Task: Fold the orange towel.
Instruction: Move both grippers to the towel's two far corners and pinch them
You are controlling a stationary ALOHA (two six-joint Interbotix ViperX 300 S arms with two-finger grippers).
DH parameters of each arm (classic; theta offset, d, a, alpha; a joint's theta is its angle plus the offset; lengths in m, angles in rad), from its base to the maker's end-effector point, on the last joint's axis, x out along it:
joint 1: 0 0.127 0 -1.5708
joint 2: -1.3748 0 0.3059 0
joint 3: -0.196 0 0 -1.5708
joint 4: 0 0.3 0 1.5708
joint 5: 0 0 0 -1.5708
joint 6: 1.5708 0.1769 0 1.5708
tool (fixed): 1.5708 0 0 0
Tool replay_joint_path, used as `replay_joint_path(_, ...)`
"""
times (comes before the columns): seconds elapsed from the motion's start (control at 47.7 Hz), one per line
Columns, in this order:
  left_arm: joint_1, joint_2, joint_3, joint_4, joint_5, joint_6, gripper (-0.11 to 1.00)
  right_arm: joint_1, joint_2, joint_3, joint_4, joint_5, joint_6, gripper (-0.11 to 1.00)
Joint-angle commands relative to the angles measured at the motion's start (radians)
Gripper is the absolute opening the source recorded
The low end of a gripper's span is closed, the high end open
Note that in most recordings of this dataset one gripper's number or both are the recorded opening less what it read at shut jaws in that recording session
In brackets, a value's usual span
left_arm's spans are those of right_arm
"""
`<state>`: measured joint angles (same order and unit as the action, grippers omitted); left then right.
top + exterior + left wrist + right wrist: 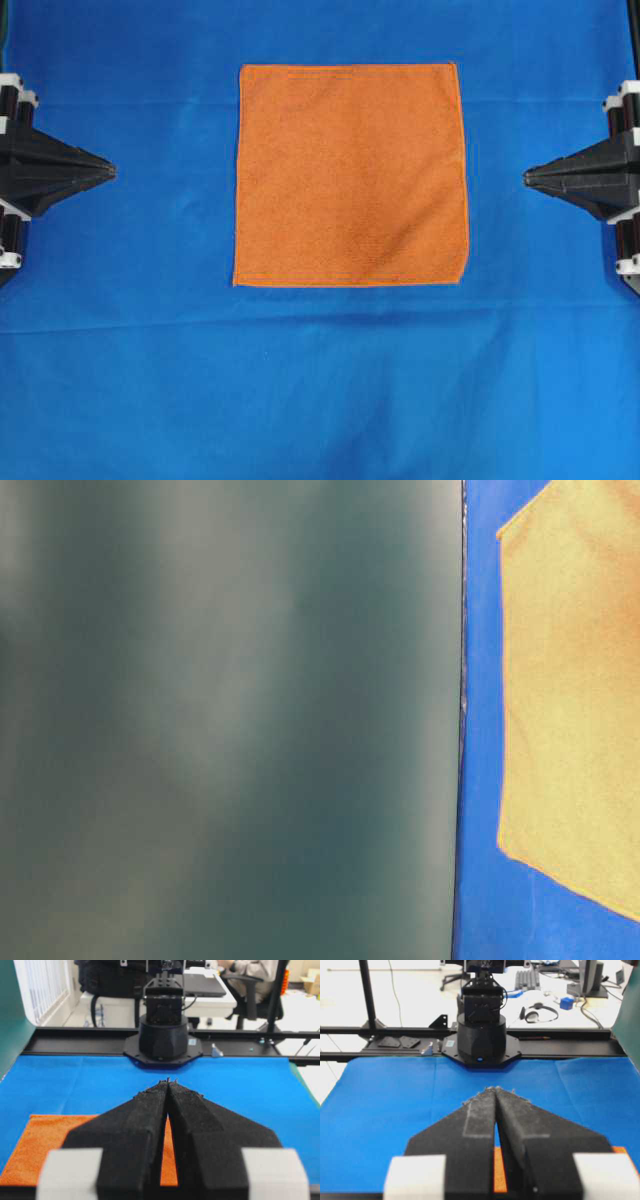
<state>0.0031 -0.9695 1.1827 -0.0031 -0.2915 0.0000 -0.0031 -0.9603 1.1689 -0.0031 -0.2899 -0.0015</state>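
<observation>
Filling the bottom of the left wrist view, my left gripper (168,1081) is sitting with its black fingers (135,1130) pressed together at the tips, holding nothing. Under and behind it, in the lower left of that frame, I am seeing part of the towel (55,1145) lying on the blue cloth (240,1085). At the top centre the opposite arm's base (163,1035) is standing at the cloth's far edge.

Low in the right wrist view, my right gripper (495,1089) is looking the same: fingers (540,1135) meeting at the tips, clamped on nothing, with thin slivers of orange showing at the bottom edge.

From overhead, I am watching both grippers hanging at the frame's sides, the left (108,172) at mid-left and the right (530,177) at mid-right, tips pointing inward at each other and well apart from the towel (350,175). It is lying flat and unfolded in the upper middle of the frame, between the two tips, on the blue cloth (320,400).

At table level, a blurred dark green surface (230,720) is covering most of the frame; the towel (570,700) is showing at the right edge.
</observation>
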Motion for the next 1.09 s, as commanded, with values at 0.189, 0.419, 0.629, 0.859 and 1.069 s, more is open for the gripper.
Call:
replay_joint_path(0.189, 0.089, 0.095, -0.021, -0.026, 0.012, -0.006, 0.01, -0.127, 0.04, -0.035, 0.048, 0.014, 0.015, 0.02)
replay_joint_path(0.419, 0.242, 0.235, -0.032, -0.028, -0.012, -0.02, 0.01, -0.316, 0.14, -0.041, 0.086, 0.072, 0.031, 0.02)
replay_joint_path(0.629, 0.344, 0.402, -0.077, -0.028, -0.035, -0.026, 0.03, -0.457, 0.276, -0.048, 0.089, 0.077, 0.031, 0.02)
replay_joint_path(0.859, 0.417, 0.63, -0.16, -0.028, -0.066, -0.026, 0.61, -0.56, 0.506, -0.106, 0.084, 0.091, 0.017, 0.42)
replay_joint_path(1.069, 0.479, 0.847, -0.229, -0.028, -0.121, -0.026, 0.9, -0.629, 0.733, -0.17, 0.051, 0.084, 0.009, 0.55)
